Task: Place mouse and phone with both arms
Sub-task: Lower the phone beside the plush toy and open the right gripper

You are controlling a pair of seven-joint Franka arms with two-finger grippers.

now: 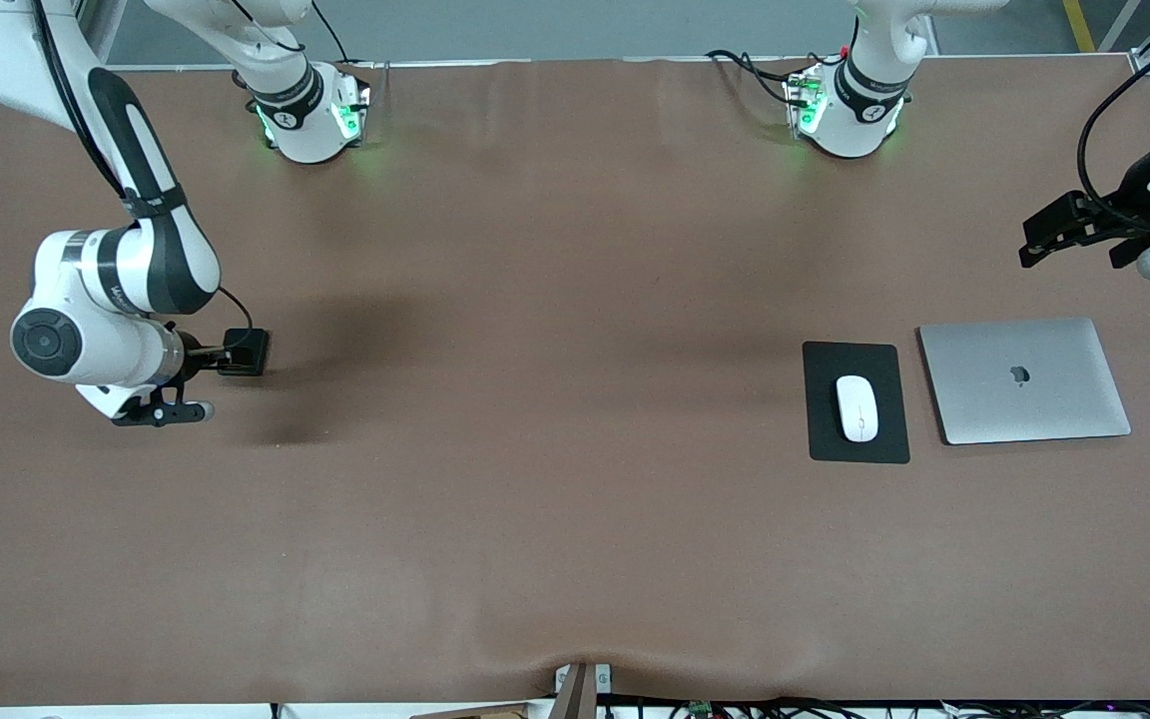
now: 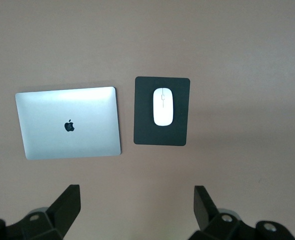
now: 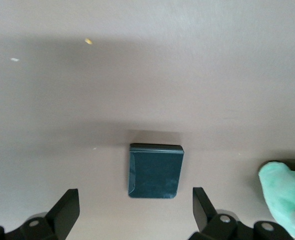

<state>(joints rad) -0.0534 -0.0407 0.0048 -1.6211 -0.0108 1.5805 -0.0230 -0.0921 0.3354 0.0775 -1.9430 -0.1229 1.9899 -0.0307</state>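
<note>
Here the right claw (image 1: 198,382) hangs low over the brown desk (image 1: 535,449) at the right arm's end, its fingers (image 3: 67,207) spread wide and holding nothing. In the right wrist view the phone (image 3: 154,170) lies flat on the desk between those spread fingers, touched by neither. In the front view it shows as a small black slab (image 1: 246,352) just beside the claw's tip. A pale green, soft-looking thing (image 3: 286,197) sits at the edge of the right wrist view; I cannot tell what it is.

Toward the left arm's end, the mouse (image 1: 857,406) rests on a black mouse pad (image 1: 856,401), roughly in its middle, its long axis running along the pad's longer side. Just beside the pad lies a closed silver laptop (image 1: 1024,379), apart from it by a narrow strip of desk.

The left claw (image 1: 1074,235) waits in the air over the desk's edge, above the laptop's end of the desk, fingers (image 2: 65,207) released and empty.
</note>
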